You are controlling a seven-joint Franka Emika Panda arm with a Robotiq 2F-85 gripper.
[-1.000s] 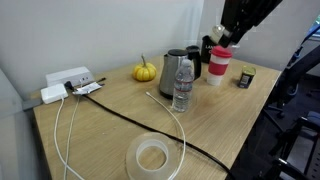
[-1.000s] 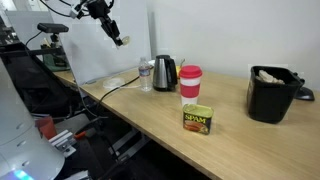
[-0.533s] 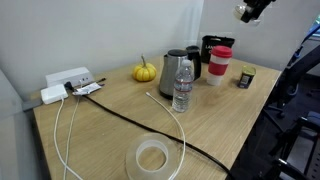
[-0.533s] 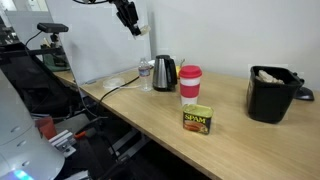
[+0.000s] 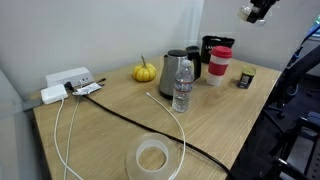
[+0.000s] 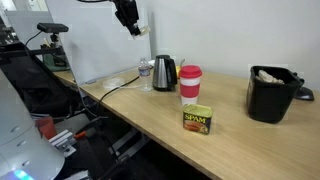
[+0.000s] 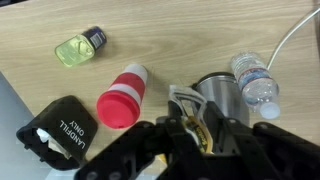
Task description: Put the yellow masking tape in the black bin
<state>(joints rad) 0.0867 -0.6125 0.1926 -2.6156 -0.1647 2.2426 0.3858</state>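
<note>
My gripper (image 7: pixel 200 140) is shut on the yellow masking tape, pinched between the fingers. The gripper hangs high above the table in both exterior views (image 5: pixel 252 11) (image 6: pixel 128 17). In the wrist view it is over the steel kettle (image 7: pixel 218 93). The black bin (image 6: pixel 272 95) stands at the far end of the table, well away from the gripper. In the wrist view the black bin (image 7: pixel 60 135) is at the lower left, with a white label on its side.
A red-lidded cup (image 6: pixel 190 84), the kettle (image 6: pixel 164 72), a water bottle (image 6: pixel 146 74) and a Spam can (image 6: pixel 197 119) stand between gripper and bin. A pumpkin (image 5: pixel 145 72), a large pale tape roll (image 5: pixel 152 157), a power strip (image 5: pixel 68 83) and cables lie on the table.
The gripper has moved sideways and a little higher above the table, carrying the tape. Over the last half second it has hardly moved.
</note>
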